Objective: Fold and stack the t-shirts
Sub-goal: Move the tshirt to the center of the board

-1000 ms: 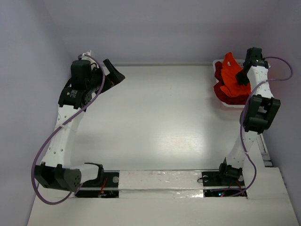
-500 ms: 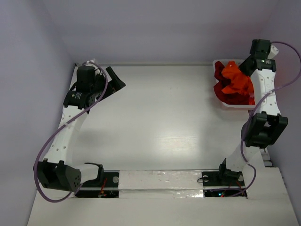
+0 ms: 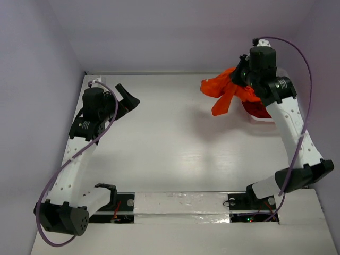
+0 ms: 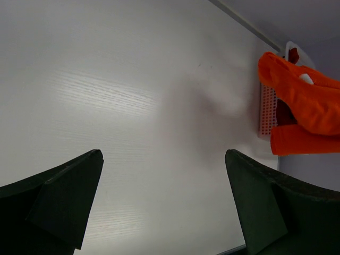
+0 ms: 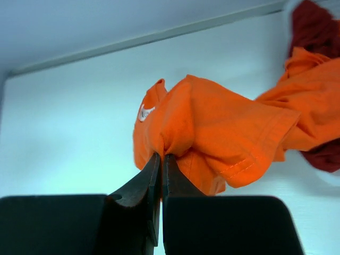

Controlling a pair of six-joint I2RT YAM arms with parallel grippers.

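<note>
Two t-shirts are in play. The orange t-shirt [image 3: 223, 90] hangs bunched from the right gripper [image 3: 240, 79] over the far right of the table [image 3: 170, 149], just beside the white basket [image 4: 267, 109]. The crimson t-shirt [image 3: 258, 110] lies in that basket. From the clenched fingers the orange cloth trails left and down, its long axis pointing toward the table's middle. The left gripper [image 3: 127, 98], spread wide and holding nothing, is well apart on the far left. Only the right wrist view shows the pinch on a fold of cloth; the top view hides it.
</note>
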